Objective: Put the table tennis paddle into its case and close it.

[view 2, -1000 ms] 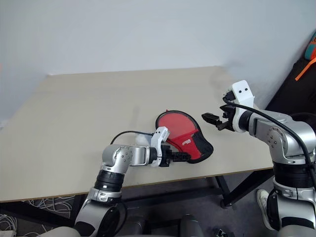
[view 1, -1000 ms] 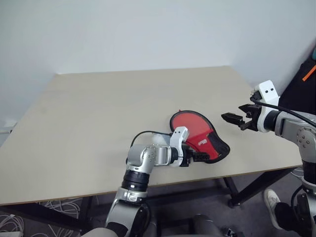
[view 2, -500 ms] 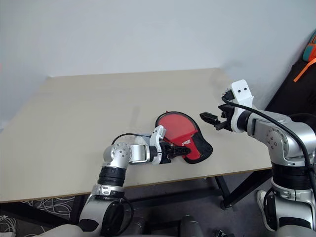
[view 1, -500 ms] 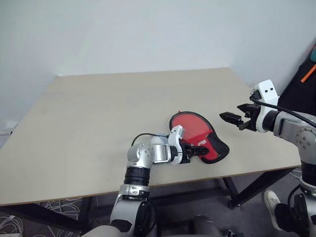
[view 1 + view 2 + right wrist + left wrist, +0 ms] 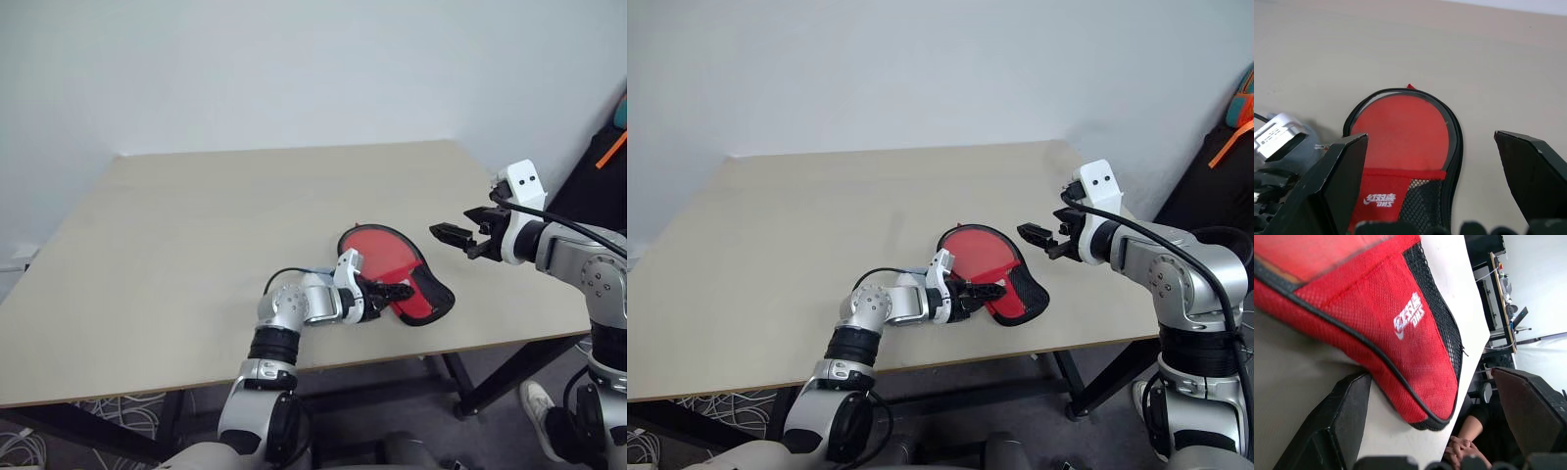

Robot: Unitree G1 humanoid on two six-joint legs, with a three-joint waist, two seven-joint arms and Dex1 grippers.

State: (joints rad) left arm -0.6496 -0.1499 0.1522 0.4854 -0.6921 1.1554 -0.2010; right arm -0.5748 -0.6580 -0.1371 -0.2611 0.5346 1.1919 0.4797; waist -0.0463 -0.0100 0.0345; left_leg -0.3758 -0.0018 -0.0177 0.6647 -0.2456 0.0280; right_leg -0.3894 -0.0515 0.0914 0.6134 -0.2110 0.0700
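Observation:
The case (image 5: 423, 291) lies near the table's front right edge, red fabric with a white logo (image 5: 1409, 318), black mesh and black edging. It lies open, and the paddle's round red face (image 5: 1400, 132) shows inside it. The paddle's handle is hidden under the fabric. My left gripper (image 5: 396, 292) is open and low on the table, with the case's narrow end between its fingers (image 5: 1347, 416). My right gripper (image 5: 447, 234) is open and hovers above the table, just right of the case and apart from it.
The beige table (image 5: 196, 225) spreads wide to the left and behind the case. Its front edge (image 5: 147, 384) runs close below the left arm. A black bag with an orange strap (image 5: 607, 157) stands off the right side. A person's hands (image 5: 1463, 446) show past the table edge.
My left gripper has pushed forward and rolled, so its fingers now lie around the case's narrow end. The right gripper has moved slightly left, toward the case. The head views have shifted slightly.

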